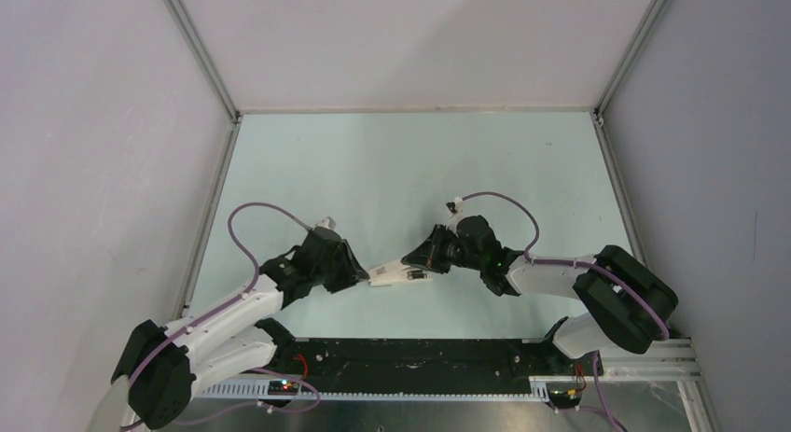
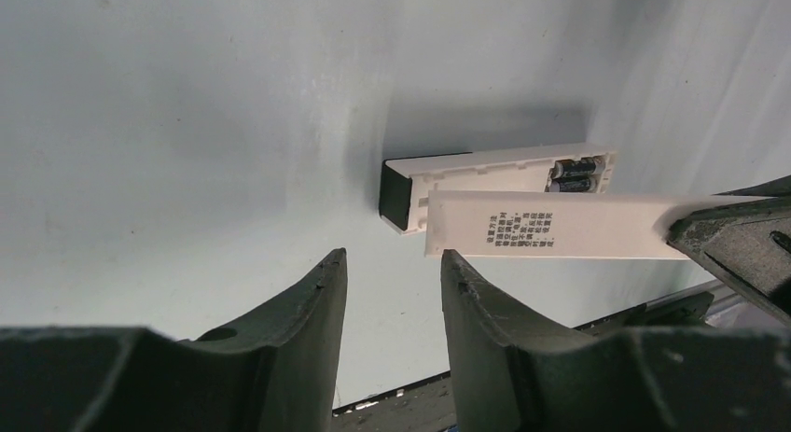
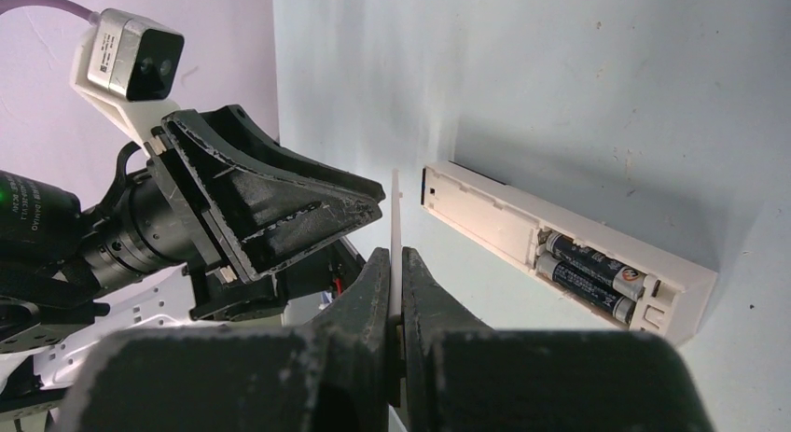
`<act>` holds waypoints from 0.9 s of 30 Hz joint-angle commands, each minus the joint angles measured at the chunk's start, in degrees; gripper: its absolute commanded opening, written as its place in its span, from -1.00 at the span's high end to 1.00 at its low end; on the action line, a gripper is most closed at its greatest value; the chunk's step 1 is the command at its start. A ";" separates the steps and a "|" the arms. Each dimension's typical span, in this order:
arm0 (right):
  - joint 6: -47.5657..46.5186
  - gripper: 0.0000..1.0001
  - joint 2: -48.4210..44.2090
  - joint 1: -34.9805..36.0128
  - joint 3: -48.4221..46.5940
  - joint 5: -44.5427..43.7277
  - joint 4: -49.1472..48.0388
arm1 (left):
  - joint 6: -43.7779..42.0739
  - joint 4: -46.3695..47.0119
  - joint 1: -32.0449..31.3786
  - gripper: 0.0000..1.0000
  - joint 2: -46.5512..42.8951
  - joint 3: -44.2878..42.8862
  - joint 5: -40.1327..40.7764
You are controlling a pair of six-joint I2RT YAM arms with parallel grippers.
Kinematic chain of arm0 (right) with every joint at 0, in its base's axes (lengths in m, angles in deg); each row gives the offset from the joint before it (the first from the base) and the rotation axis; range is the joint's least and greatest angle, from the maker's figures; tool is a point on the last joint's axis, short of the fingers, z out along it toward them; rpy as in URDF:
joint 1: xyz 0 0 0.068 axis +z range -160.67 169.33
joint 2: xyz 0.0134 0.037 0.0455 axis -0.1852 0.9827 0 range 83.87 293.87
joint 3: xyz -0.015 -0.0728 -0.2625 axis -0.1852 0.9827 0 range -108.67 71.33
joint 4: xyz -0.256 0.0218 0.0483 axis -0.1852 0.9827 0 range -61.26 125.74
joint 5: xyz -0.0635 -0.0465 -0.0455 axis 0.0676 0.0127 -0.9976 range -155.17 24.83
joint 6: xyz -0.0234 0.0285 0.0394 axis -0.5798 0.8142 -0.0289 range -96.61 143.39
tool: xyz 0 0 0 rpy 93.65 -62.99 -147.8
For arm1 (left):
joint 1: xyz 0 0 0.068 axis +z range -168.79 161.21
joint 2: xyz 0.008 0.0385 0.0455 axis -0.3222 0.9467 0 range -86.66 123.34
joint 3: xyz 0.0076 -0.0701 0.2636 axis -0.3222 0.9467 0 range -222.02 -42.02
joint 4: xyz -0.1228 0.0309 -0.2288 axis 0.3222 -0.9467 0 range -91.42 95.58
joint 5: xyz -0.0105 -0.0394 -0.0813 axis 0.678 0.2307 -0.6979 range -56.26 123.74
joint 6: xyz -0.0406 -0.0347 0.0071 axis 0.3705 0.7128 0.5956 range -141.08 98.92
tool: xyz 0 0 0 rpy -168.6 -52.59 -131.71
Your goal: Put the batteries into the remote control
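Slim white bar-shaped remote control (image 3: 485, 217) flat on pale bench (image 3: 606, 96), two dark cylindrical batteries (image 3: 592, 273) seated in its open bay, right fingers (image 3: 381, 271) pinching thin white plate (image 2: 560, 229), probably its cover, left fingers (image 2: 336, 271) half-spread, empty, just beside.

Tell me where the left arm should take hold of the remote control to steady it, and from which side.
Probably across its long side walls near the black end, coming in from that end. The remote control lies flat, back up, its batteries seated at the other end, where the right gripper holds the thin cover, crowding that side.
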State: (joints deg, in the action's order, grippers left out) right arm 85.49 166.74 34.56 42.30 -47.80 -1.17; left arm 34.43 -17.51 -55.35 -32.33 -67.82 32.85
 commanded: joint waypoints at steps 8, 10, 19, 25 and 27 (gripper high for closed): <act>-0.32 1.00 1.24 -0.26 1.15 -2.87 -1.16 | 0.24 2.48 0.30 0.08 1.39 0.17 -0.70; -0.44 1.00 1.10 -0.37 1.46 -3.66 -1.06 | 0.36 2.61 0.33 0.08 1.56 0.28 -0.70; -1.96 1.00 0.61 -0.25 1.53 -5.36 1.55 | 0.47 3.03 0.22 0.08 2.03 0.40 -0.85; -2.30 1.00 1.24 -0.10 1.61 -5.37 2.60 | 0.59 3.31 0.33 0.08 2.68 0.31 -0.91; -2.34 1.00 1.47 -0.07 1.66 -5.18 2.80 | 0.91 3.44 0.30 0.08 2.99 0.27 -0.85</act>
State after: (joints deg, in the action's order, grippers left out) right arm 85.12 167.68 34.47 43.59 -50.93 0.23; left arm 34.45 -15.89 -55.35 -29.86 -67.82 32.00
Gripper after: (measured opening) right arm 0.056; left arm 0.460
